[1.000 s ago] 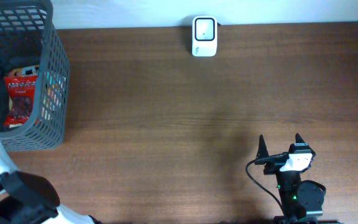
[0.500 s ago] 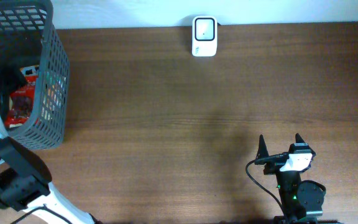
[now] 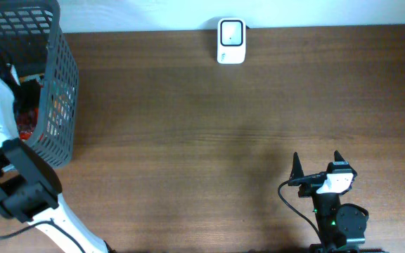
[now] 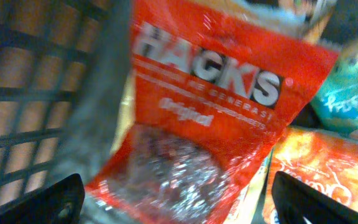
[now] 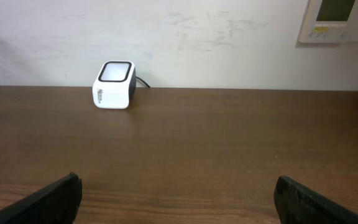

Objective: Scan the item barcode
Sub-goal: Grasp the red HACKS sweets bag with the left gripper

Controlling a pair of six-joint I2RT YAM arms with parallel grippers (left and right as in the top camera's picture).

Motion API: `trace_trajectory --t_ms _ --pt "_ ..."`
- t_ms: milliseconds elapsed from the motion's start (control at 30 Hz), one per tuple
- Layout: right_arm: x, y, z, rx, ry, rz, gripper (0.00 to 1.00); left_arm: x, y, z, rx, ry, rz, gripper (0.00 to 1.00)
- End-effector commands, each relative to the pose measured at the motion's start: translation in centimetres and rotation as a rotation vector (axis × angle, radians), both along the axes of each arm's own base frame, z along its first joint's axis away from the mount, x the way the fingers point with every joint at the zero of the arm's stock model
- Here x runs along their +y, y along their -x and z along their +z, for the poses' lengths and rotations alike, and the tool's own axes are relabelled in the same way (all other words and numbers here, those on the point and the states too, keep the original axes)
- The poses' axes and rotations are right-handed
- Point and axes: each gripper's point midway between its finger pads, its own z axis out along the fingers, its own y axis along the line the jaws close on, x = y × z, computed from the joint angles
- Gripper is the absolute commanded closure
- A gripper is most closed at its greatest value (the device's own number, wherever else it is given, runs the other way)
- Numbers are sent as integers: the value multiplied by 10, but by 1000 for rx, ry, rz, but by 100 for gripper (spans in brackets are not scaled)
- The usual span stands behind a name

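Here we are inside the basket: the left fingers (image 4: pixel 55 200) sit spread wide at the bottom corners of the wrist view, gripping nothing. The red HACKS bag (image 4: pixel 197 118) fills the middle of the frame just beyond them. It lies in the grey basket (image 3: pixel 60 84) at the upper left of the overhead frame, against the mesh wall.

My call is to straddle one edge of the bag only, keep off the mesh, and pinch firmly, since that glossy film looks slippery.

The right fingers (image 5: pixel 48 199) are wide open too and empty, low over the tabletop (image 3: pixel 188 140) at lower right.

The count is one basket, one white scanner (image 3: pixel 230 41) at top centre, and at least four packets showing: the red bag, a pale packet under it, a teal packet (image 4: pixel 347 93) and an orange packet (image 4: pixel 316 168).
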Motion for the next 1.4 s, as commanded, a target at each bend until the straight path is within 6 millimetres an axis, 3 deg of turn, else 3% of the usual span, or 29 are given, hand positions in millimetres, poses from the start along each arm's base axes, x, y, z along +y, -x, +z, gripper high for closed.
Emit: trace_trajectory --t_ms 0,300,367,500,567,700,800,900,1100,1200,1367 --pt "-3 0 -3 7 -3 -15 2 -1 3 -20 52 9 -15 3" --pt "-3 0 -3 7 -3 -15 2 8 18 -37 151 -30 11 3" --pt "-3 0 -3 7 -3 -15 2 7 21 -39 164 -21 11 10" --pt "-3 0 -3 7 -4 -15 2 2 25 -55 203 14 5 11" --pt "-3 0 -3 7 -3 -15 2 1 26 -58 211 17 5 24" --pt "-3 0 -3 7 -3 -15 2 3 23 -54 199 11 5 68" --pt "-3 0 -3 7 -3 -15 2 5 19 -48 181 2 6 86" --pt "-3 0 -3 7 -3 -15 2 9 11 -27 149 -12 14 100" --pt "-3 0 -3 7 -3 -15 2 16 -13 51 -29 -30 109 100" --pt "-3 0 -3 7 -3 -15 2 1 -34 100 -183 41 56 99" --pt "-3 0 -3 7 -3 -15 2 -48 -61 194 -494 206 -121 100"
